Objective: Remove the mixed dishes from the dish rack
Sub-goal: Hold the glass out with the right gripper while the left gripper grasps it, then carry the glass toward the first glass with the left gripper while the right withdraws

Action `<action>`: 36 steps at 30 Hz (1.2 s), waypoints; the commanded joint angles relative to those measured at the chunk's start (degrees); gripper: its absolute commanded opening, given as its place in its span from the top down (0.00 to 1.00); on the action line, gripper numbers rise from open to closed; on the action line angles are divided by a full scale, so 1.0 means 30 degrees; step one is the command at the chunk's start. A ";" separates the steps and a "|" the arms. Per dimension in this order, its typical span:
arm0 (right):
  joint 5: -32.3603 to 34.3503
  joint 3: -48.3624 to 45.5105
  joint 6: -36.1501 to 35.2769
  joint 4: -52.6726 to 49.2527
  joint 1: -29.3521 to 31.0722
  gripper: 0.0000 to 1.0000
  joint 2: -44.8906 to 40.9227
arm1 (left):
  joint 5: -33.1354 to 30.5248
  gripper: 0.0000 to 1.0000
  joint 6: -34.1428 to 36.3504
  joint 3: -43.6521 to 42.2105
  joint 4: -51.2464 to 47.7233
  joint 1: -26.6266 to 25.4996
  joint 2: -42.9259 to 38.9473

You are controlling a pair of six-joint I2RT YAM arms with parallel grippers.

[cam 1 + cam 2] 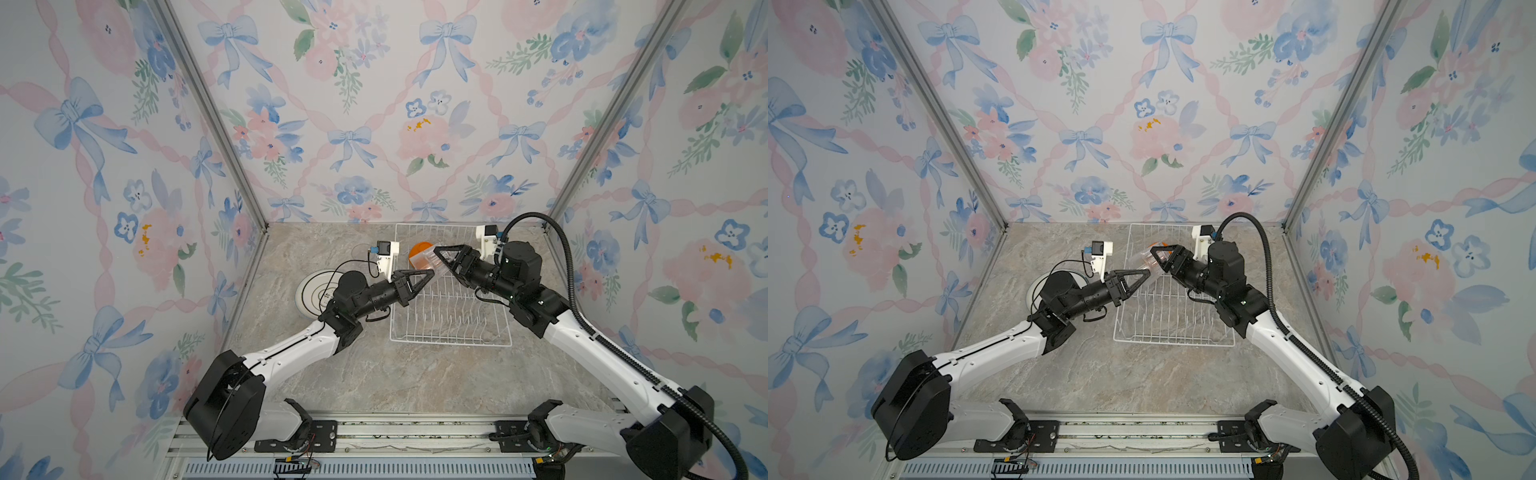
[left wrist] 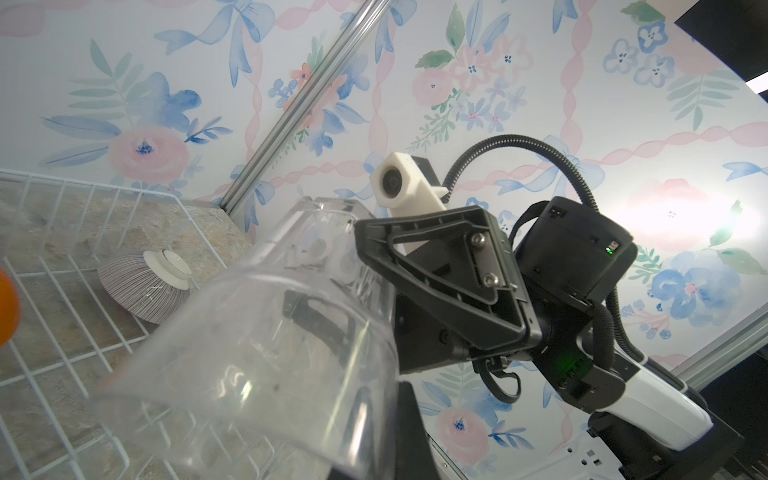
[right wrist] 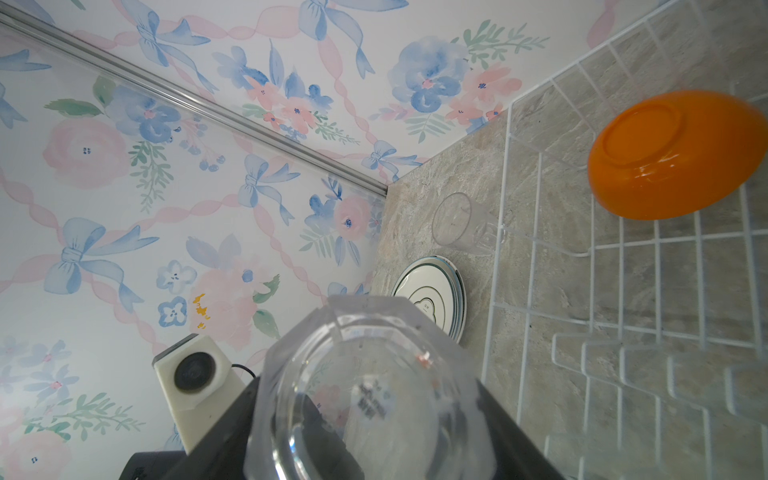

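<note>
A clear ribbed tumbler (image 1: pixel 424 264) (image 1: pixel 1142 262) hangs tilted above the far left part of the white wire dish rack (image 1: pixel 451 332) (image 1: pixel 1173 341). My right gripper (image 1: pixel 442 259) (image 3: pixel 365 415) is shut on its base end. My left gripper (image 1: pixel 432 272) (image 2: pixel 378 453) is shut on the wall at its open rim. Inside the rack, an orange bowl (image 3: pixel 681 158) (image 1: pixel 419 249) lies upside down at the far end. A small pale ribbed bowl (image 2: pixel 141 291) also lies upside down in the rack. White plates (image 1: pixel 311 291) (image 3: pixel 436 295) are stacked on the table left of the rack.
A second clear tumbler (image 3: pixel 461 224) stands upright on the marble table just outside the rack's left wall, beyond the plates. Flowered walls close in the back and both sides. Rows of upright prongs (image 1: pixel 453 311) fill the rack's near half.
</note>
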 commanded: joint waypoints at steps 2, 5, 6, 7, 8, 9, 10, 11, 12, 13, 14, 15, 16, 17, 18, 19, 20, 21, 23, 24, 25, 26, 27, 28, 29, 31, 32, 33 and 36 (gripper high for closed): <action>-0.0064 -0.0362 -0.1881 -0.1889 0.0445 0.30 -0.0304 | -0.3415 1.00 0.2532 0.0157 -0.2825 0.0207 -0.0714; -0.0042 -0.0359 -0.1901 -0.1919 0.0439 0.27 -0.0379 | -0.4301 1.00 0.2957 0.0298 -0.3915 0.0207 -0.1088; 0.0011 -0.0352 -0.1939 -0.1971 0.0464 0.26 -0.0393 | -0.4566 1.00 0.3110 0.0382 -0.4320 0.0207 -0.1179; 0.0009 -0.0367 -0.1957 -0.2004 0.0469 0.25 -0.0399 | -0.4719 1.00 0.3342 0.0426 -0.4633 0.0221 -0.1299; 0.0014 -0.0352 -0.1959 -0.2012 0.0454 0.25 -0.0395 | -0.4824 1.00 0.3485 0.0448 -0.4791 0.0208 -0.1388; 0.0009 -0.0353 -0.1978 -0.2034 0.0441 0.25 -0.0434 | -0.4921 1.00 0.3541 0.0449 -0.4916 0.0207 -0.1492; 0.0017 -0.0360 -0.1969 -0.2037 0.0448 0.25 -0.0437 | -0.4956 1.00 0.3572 0.0423 -0.4921 0.0205 -0.1595; 0.0021 -0.0353 -0.1985 -0.2037 0.0459 0.24 -0.0435 | -0.5017 1.00 0.3595 0.0442 -0.4979 0.0194 -0.1688; 0.0045 -0.0360 -0.1987 -0.2071 0.0429 0.24 -0.0439 | -0.5054 1.00 0.3587 0.0422 -0.4994 0.0205 -0.1726; 0.0047 -0.0364 -0.1984 -0.2071 0.0439 0.24 -0.0422 | -0.5117 1.00 0.3670 0.0435 -0.5038 0.0199 -0.1777; 0.0036 -0.0358 -0.1992 -0.2067 0.0438 0.23 -0.0462 | -0.5184 1.00 0.3744 0.0421 -0.5120 0.0203 -0.1825; 0.0068 -0.0327 -0.2030 -0.2117 0.0444 0.22 -0.0452 | -0.5270 1.00 0.3839 0.0470 -0.5230 0.0207 -0.1837; 0.0075 -0.0308 -0.2071 -0.2198 0.0438 0.21 -0.0453 | -0.5439 1.00 0.4010 0.0579 -0.5491 0.0206 -0.1871; 0.0107 -0.0304 -0.2122 -0.2293 0.0453 0.21 -0.0488 | -0.5693 1.00 0.4255 0.0715 -0.5867 0.0207 -0.1926; 0.0160 -0.0288 -0.2184 -0.2385 0.0439 0.20 -0.0546 | -0.5967 1.00 0.4453 0.0838 -0.6280 0.0207 -0.1965; 0.0271 -0.0293 -0.2291 -0.2467 0.0438 0.20 -0.0599 | -0.6270 1.00 0.4674 0.0913 -0.6673 0.0207 -0.2111; 0.0406 -0.0321 -0.2333 -0.2534 0.0438 0.20 -0.0674 | -0.6530 1.00 0.4849 0.0932 -0.6928 0.0235 -0.2279; 0.0563 -0.0330 -0.2410 -0.2604 0.0431 0.20 -0.0716 | -0.6756 1.00 0.4988 0.0874 -0.7130 0.0235 -0.2458; 0.0927 -0.0318 -0.2585 -0.2881 0.0409 0.19 -0.0746 | -0.7446 1.00 0.5244 0.0793 -0.7641 0.0265 -0.2852; 0.1027 -0.0286 -0.2636 -0.3022 0.0394 0.19 -0.0737 | -0.7817 1.00 0.5302 0.0778 -0.7982 0.0287 -0.2977; 0.1086 -0.0293 -0.2647 -0.3058 0.0381 0.19 -0.0730 | -0.8080 1.00 0.5391 0.0742 -0.8302 0.0322 -0.3123; 0.1097 -0.0320 -0.2648 -0.3051 0.0351 0.19 -0.0718 | -0.8269 1.00 0.5534 0.0701 -0.8463 0.0393 -0.3257; 0.1097 -0.0325 -0.2633 -0.3057 0.0353 0.18 -0.0711 | -0.8415 1.00 0.5634 0.0655 -0.8613 0.0435 -0.3338; 0.1122 -0.0337 -0.2654 -0.3056 0.0358 0.18 -0.0678 | -0.8495 1.00 0.5702 0.0632 -0.8767 0.0520 -0.3412; 0.1198 -0.0351 -0.2690 -0.3125 0.0365 0.18 -0.0675 | -0.8584 1.00 0.5739 0.0595 -0.8888 0.0612 -0.3481; 0.1582 -0.0358 -0.2925 -0.3442 0.0358 0.18 -0.0756 | -0.8651 1.00 0.5813 0.0588 -0.9168 0.0850 -0.3481; 0.1930 -0.0368 -0.3152 -0.3734 0.0358 0.18 -0.0858 | -0.8551 1.00 0.5875 0.0604 -0.9343 0.1056 -0.3459; 0.2358 -0.0355 -0.3361 -0.4082 0.0355 0.18 -0.0934 | -0.8429 1.00 0.5905 0.0573 -0.9480 0.1243 -0.3433; 0.5070 -0.0409 -0.4257 -0.5644 0.0387 0.17 -0.1385 | -0.8198 1.00 0.5682 0.0359 -0.9962 0.2214 -0.3484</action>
